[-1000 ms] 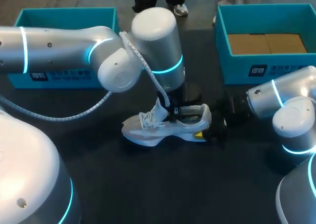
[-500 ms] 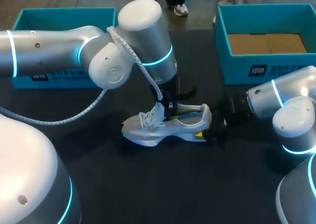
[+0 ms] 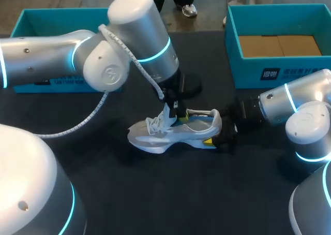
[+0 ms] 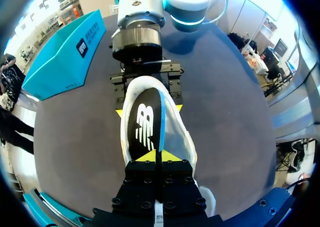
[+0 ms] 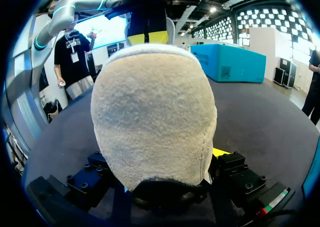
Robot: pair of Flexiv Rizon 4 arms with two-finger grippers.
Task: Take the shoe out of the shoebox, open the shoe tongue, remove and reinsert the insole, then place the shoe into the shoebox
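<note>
A white sneaker lies on the dark table, toe toward my left side. My left gripper stands over its opening, shut on the insole, which is lifted. In the left wrist view the black insole shows inside the sneaker ahead of the shut left gripper. My right gripper holds the heel from both sides. Its yellow fingertips press the heel's flanks. The heel fills the right wrist view between the right gripper's fingers.
A teal box with a cardboard bottom stands at the back right. Another teal box stands at the back left, partly behind my left arm. The sneaker lies on the table between the two boxes.
My left arm has swung back and to the left while its gripper stays at the insole. The sneaker and my right arm have not moved.
</note>
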